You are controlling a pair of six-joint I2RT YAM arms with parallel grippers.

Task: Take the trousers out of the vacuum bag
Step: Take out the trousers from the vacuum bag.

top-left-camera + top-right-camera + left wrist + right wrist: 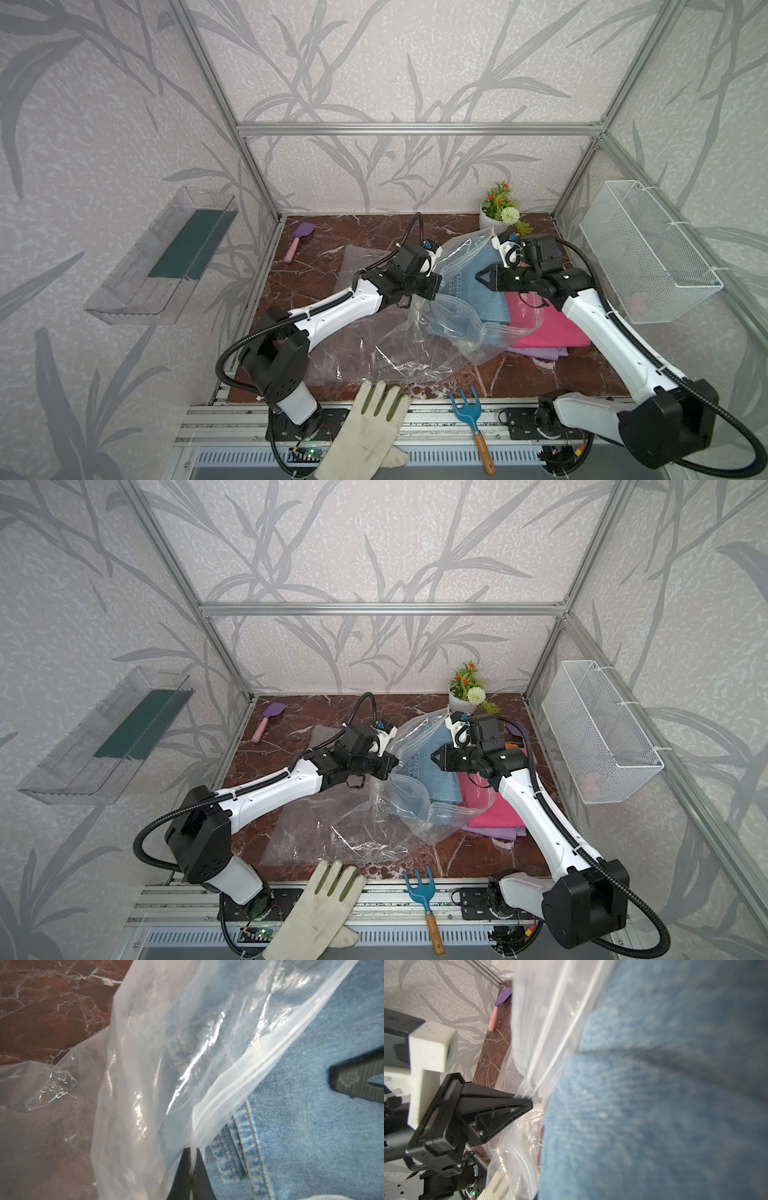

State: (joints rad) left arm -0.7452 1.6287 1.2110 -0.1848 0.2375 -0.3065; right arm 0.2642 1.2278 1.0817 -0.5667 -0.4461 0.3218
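Front edge: cream work glove (370, 424) and blue hand rake (471, 409) lie across the front rail. Neither is part of the job.

Next back: vacuum bag (374, 353), clear and crinkled. Its closed end lies flat and empty on the marble surface (523, 382), and the open mouth is raised toward the middle. Zip strip (465, 316) loops loose over the clothes.

Middle: left claw (192, 1153) is pressed together on the mouth edge, with film nipped between the jaws, holding it up. Right claw (484, 276) is raised, at the denim trousers (478, 299). The left wrist view shows a wedge of denim between its jaws, so it looks pinched on a fold. The right wrist view is too close and blurred to confirm.

Denim sits half in the mouth, near end under film, far end bare. Pink trousers (552, 332) lie just beside it on the robot's right, stacked on lilac trousers (540, 353), with one pink corner under the film. No orange pair made out.

Handling, my judgement: the denim is soft but the heaviest piece, and its folded layers may slide apart. Best taken at a seam or waistband, through all layers. The film is light and slippery and will drag along unless the mouth is held back.

Far: purple spatula (297, 241), flower pot (494, 218).
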